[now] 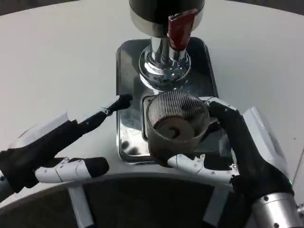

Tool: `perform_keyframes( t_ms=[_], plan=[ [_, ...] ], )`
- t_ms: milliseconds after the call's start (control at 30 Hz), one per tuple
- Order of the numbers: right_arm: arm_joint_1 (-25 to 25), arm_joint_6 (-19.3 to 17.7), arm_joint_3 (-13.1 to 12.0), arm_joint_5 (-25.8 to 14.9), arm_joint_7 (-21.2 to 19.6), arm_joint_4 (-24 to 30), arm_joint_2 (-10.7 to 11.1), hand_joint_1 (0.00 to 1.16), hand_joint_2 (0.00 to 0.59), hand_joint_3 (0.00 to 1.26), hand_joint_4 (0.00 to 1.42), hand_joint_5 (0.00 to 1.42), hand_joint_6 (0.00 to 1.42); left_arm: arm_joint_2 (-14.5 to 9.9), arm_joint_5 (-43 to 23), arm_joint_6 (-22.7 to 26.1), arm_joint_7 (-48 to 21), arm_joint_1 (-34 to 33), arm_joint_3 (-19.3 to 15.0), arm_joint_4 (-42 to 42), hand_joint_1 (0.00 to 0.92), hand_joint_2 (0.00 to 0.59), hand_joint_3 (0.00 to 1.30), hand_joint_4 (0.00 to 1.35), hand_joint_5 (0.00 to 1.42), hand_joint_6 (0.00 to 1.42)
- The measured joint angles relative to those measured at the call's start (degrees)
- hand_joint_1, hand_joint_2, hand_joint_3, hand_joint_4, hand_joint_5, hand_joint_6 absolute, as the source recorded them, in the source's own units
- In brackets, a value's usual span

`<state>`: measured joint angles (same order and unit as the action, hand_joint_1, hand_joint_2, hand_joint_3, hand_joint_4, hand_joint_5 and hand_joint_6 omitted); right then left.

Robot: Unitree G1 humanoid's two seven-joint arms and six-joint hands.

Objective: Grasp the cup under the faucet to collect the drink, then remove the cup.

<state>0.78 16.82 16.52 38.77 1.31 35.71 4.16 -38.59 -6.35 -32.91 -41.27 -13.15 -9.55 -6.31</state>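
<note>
Within right hand (pixel 237 147), cup (pixel 175 126)

Right hand (pixel 237 152) wraps the ribbed cup (pixel 176 124) from its right side, thumb under the near wall and fingers round the far side; left hand (pixel 61 152) lies left of the cup, fingers spread, holding nothing.

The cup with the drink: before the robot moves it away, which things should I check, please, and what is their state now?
1. Right hand grips the cup: ok.
2. Drink in the cup: ok, dark liquid visible.
3. Cup upright: cannot tell, it looks slightly tilted.
4. Faucet stopped flowing: ok, no stream visible.
5. Left hand apart from the cup: ok, fingertip near the tray edge.
6. Cup lifted off the tray: ok.
</note>
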Motion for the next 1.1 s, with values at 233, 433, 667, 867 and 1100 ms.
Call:
perform_keyframes(
  t_ms=[233, 433, 667, 867, 1100],
  plan=[
    [-3.40, -0.07, 0.77, 0.41, 1.79, 3.92, 1.19, 1.01, 0.232, 0.93, 1.22, 1.29, 1.40, 0.58, 0.12, -3.22, 1.25, 3.22, 0.01, 3.03, 0.000, 0.000, 0.00, 0.00, 0.00, 0.00],
    [-6.42, -0.09, 1.85, 1.40, 3.93, 8.42, 1.76, 1.01, 0.232, 0.93, 1.22, 1.29, 1.42, 0.99, 0.37, -5.44, 2.52, 6.57, 0.27, 5.78, 0.000, 0.002, 0.00, 0.00, 0.00, 0.00],
    [-9.84, -0.25, 2.52, 2.19, 6.15, 11.84, 3.18, 1.01, 0.232, 0.93, 1.22, 1.29, 1.42, 1.16, 3.66, -5.68, 5.38, 9.29, 0.36, 9.49, 0.000, 0.009, 0.00, 0.00, 0.00, 0.00],
    [-11.95, -0.66, 2.44, 2.18, 7.33, 13.54, 3.81, 1.02, 0.225, 0.93, 1.22, 1.29, 1.42, 1.27, 7.70, -4.58, 8.42, 10.99, 0.06, 13.09, 0.024, 0.018, 0.00, 0.00, 0.00, 0.00],
    [-12.84, -1.63, 2.90, 2.26, 8.01, 14.44, 4.29, 1.02, 0.223, 0.93, 1.22, 1.29, 1.42, 1.46, 12.14, -0.56, 11.31, 13.49, -0.28, 18.70, 0.041, 0.027, 0.00, 0.00, 0.00, 0.00]
  ],
)
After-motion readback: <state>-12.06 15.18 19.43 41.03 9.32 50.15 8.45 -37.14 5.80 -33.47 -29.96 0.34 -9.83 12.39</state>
